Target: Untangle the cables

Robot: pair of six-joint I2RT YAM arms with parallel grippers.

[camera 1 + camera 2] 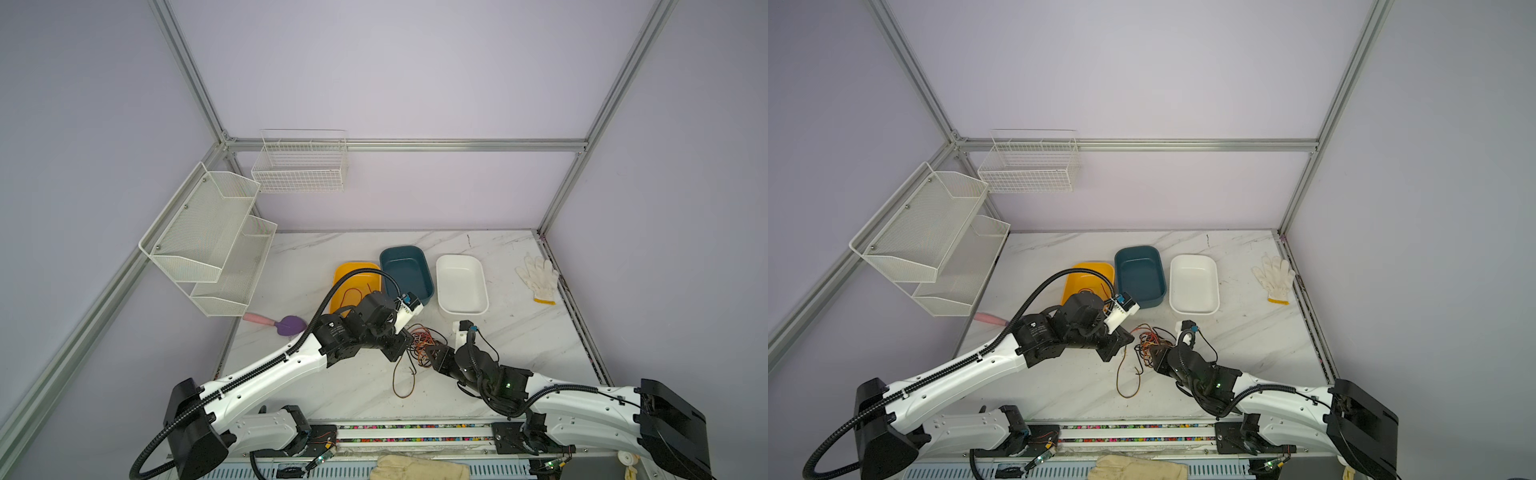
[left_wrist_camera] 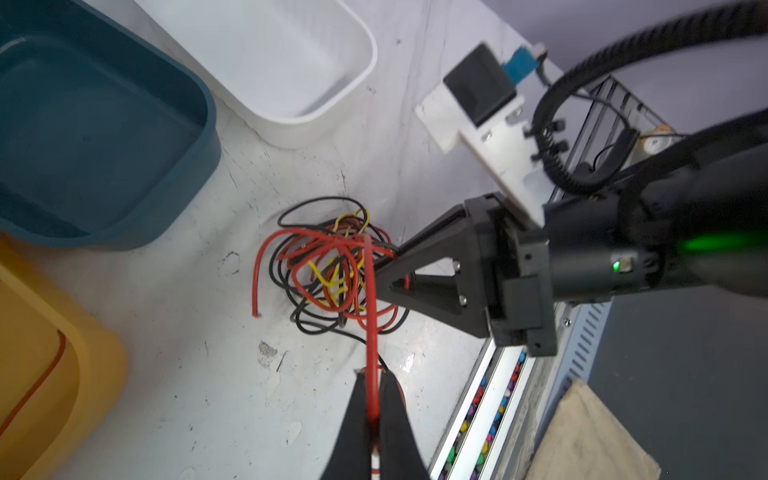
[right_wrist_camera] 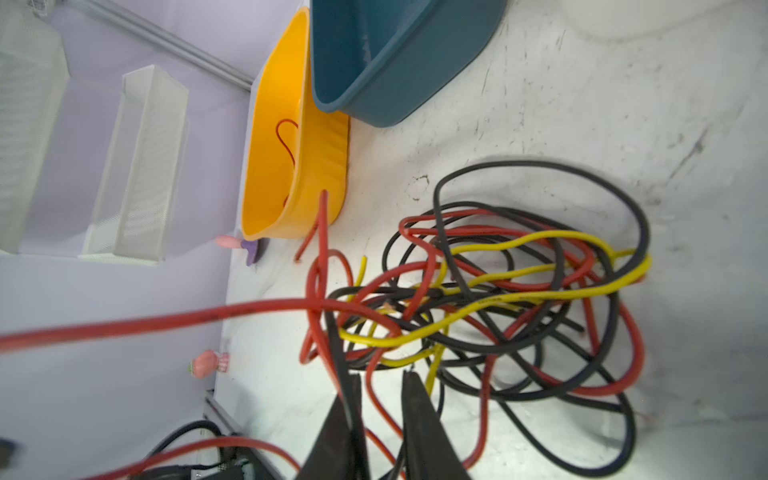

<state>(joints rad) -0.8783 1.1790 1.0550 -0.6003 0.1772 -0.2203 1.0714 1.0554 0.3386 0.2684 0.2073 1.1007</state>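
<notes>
The left hand point(image 2: 373, 375) is pressed together, pinching one red cable point(image 2: 371, 332) that runs taut from its tips into the cables point(image 2: 332, 270). The right hand point(image 3: 382, 374) is partly spread, its tips pushed into the near side of the knot; a red strand passes through the gap and a black one lies along one finger point(image 3: 347, 415), nothing clamped. The knot of red, black and yellow cables sits on the counter point(image 1: 332, 395) between the two hands, just in front of the blue tub point(image 1: 401, 248) and yellow tub point(image 1: 357, 264). A red-orange loop point(image 1: 403, 382) trails towards the front edge. Another red cable point(image 1: 353, 291) lies in the yellow tub. The white tub point(image 1: 459, 256) stands right beside the blue tub, and a glove point(image 1: 538, 276) lies well apart to the right
</notes>
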